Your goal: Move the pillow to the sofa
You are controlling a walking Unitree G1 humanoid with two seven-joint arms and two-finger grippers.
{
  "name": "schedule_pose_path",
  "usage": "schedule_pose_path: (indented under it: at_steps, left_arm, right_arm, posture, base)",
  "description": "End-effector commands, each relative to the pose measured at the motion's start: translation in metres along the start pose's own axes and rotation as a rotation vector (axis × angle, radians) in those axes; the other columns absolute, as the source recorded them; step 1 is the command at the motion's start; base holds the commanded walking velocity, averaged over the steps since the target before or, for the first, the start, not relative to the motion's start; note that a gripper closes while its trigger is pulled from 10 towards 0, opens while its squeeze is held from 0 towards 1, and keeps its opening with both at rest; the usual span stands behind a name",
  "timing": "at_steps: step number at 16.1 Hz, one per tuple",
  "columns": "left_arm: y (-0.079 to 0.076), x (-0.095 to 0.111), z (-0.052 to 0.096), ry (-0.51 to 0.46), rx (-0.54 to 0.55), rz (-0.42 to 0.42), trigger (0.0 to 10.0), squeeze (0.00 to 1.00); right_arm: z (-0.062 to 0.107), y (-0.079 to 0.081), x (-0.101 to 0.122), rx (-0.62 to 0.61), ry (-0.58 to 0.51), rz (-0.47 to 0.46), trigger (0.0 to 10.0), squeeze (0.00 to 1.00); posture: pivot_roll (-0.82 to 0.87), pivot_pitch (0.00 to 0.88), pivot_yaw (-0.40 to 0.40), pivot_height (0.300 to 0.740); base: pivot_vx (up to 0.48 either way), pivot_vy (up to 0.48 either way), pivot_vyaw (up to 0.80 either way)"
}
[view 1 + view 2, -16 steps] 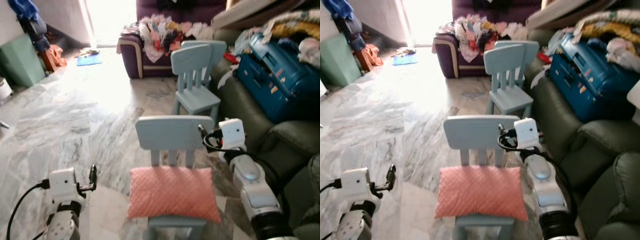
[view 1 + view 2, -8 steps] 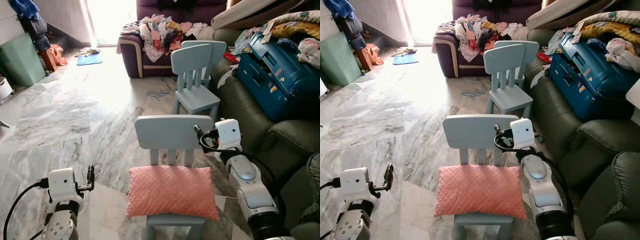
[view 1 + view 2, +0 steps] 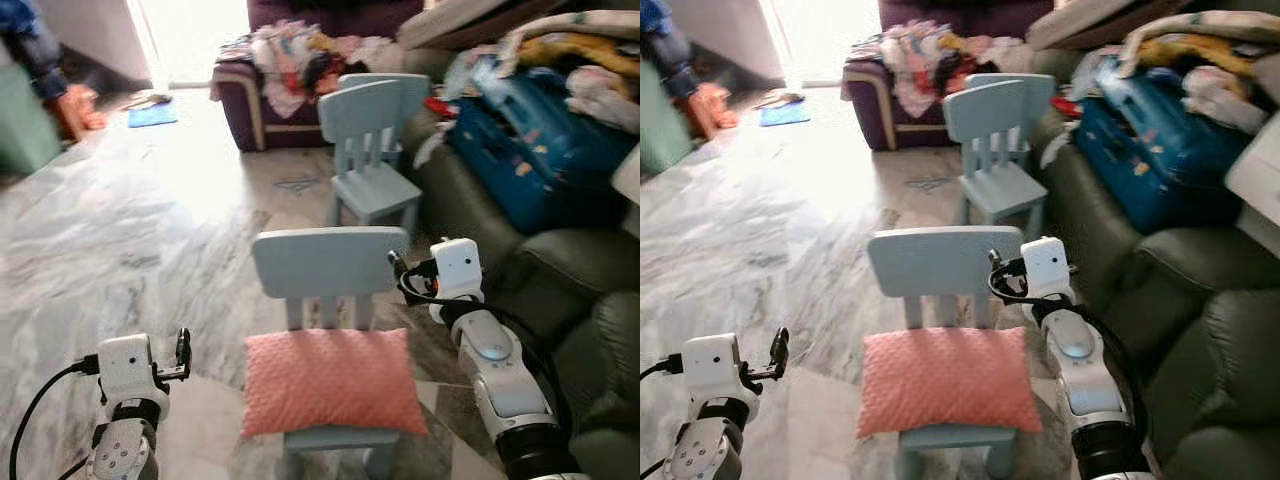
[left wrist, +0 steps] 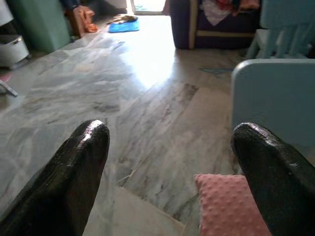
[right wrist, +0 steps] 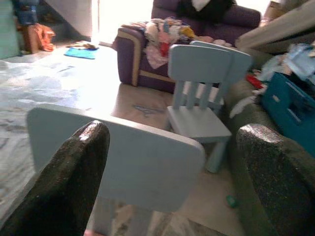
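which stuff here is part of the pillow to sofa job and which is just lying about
Job:
pillow, on the near chair
green sofa
left gripper, open, low beside the chair
right gripper, open, by the chair back

Lying about:
far chair
blue suitcase
purple sofa with clothes
blue mat

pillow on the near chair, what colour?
Salmon pink, dotted texture; the pillow shows best in the left eye view.

Doorway (image 3: 190, 35) glare blown out, floor (image 3: 150, 220) washed, head views perhaps motion-blurred
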State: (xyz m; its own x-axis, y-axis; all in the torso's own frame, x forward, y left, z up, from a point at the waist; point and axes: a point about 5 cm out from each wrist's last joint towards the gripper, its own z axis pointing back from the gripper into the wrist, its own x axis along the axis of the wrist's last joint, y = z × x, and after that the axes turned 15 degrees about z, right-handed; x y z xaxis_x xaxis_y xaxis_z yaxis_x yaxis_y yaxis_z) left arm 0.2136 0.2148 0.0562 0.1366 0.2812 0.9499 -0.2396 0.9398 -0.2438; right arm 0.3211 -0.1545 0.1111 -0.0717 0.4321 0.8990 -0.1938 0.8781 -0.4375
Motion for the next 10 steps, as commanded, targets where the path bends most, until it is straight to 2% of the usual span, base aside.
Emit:
schedule_pose_path:
  at_steps: [1,7,10]
  left_arm:
    - [-0.0007,0.0011,0.0012,-0.004,-0.019,0.012,10.0,0.0]
    - [0.0002,-0.0011,0.0008,0.011,-0.011,0.005,10.0,0.0]
    - [0.0008,-0.0024,-0.0002,0.019,0.006,0.015,10.0,0.0]
  right_arm:
    - [-0.0014,-0.0016,0.0024,-0.001,-0.01,0.003,10.0,0.0]
    - [-0.0032,-0.001,0.0032,0.001,-0.014,0.003,10.0,0.0]
    - [-0.0029,-0.0005,0.003,0.002,-0.013,0.002,10.0,0.0]
  posture:
    - [-0.15,0.0,0.037,0.74]
    - [-0.14,0.0,0.034,0.74]
    - [-0.14,0.0,0.034,0.74]
  base:
    - [0.296,0.0,0.0]
    - [0.441,0.0,0.0]
    - [0.0,0.0,0.0]
